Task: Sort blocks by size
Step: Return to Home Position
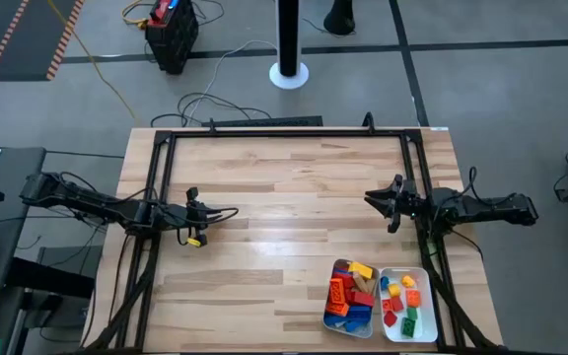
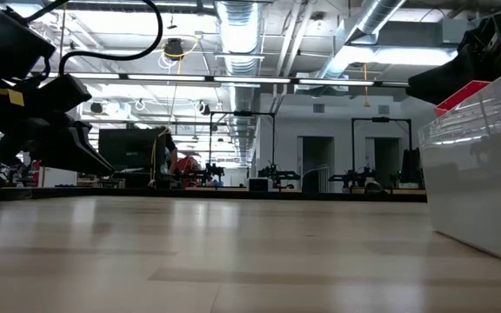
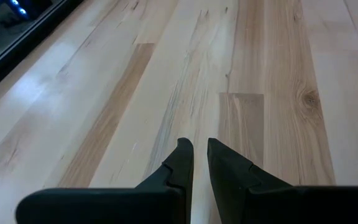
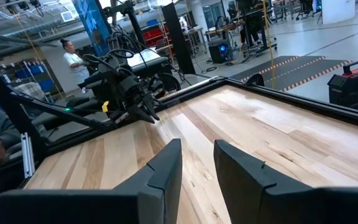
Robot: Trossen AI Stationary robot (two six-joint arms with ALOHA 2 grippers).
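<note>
The blocks lie in two white trays at the table's near right. The left tray point(image 1: 329, 306) holds longer blocks point(image 1: 351, 294) in red, blue, orange, yellow and tan. The right tray point(image 1: 429, 296) holds short blocks point(image 1: 404, 302) in red, orange, yellow and green. My left gripper point(image 1: 233, 211) hovers over bare wood at mid-left, its fingers point(image 3: 185, 155) nearly together and empty. My right gripper point(image 1: 369, 196) hovers at mid-right, beyond the trays, with a narrow gap between its fingers point(image 4: 166, 162), and it is empty. The low view shows a tray wall point(image 2: 481, 191) with a red block point(image 2: 464, 94) above it.
A black frame point(image 1: 284, 128) runs along the table's far edge and down both sides. Bare wood point(image 1: 284, 197) lies between the two grippers and to the left of the trays. People stand in the room beyond the table point(image 4: 73, 59).
</note>
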